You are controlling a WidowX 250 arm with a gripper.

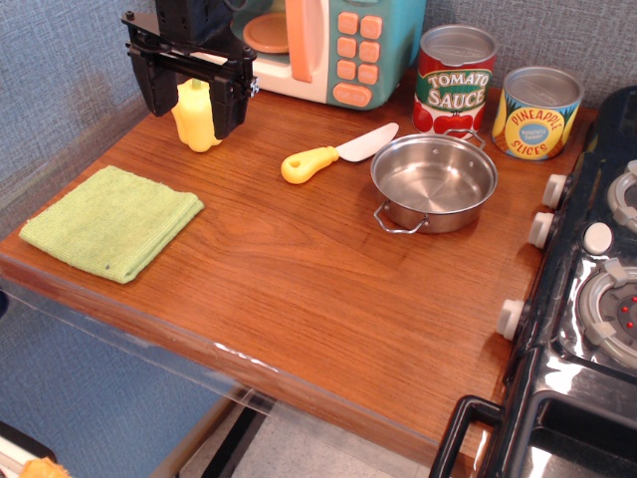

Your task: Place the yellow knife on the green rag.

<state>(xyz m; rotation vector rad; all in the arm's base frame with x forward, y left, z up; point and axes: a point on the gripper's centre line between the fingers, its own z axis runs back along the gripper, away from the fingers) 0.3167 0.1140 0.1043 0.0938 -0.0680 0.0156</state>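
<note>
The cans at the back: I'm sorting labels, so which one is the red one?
The tomato sauce can, the left of the two, beside the toy microwave. Its label is red and white; the pineapple slices can to its right is yellow and blue.

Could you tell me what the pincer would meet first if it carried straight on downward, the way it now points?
Probably the yellow toy pepper, which stands between or just behind the pincer fingers; depth is unclear, so it might reach the wooden table instead.

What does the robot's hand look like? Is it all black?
Yes. The black robot gripper is dark all over: a boxy body on top, a flat crossbar dotted with small screws, and two blocky fingers hanging from it. No cables or markings show.
</note>
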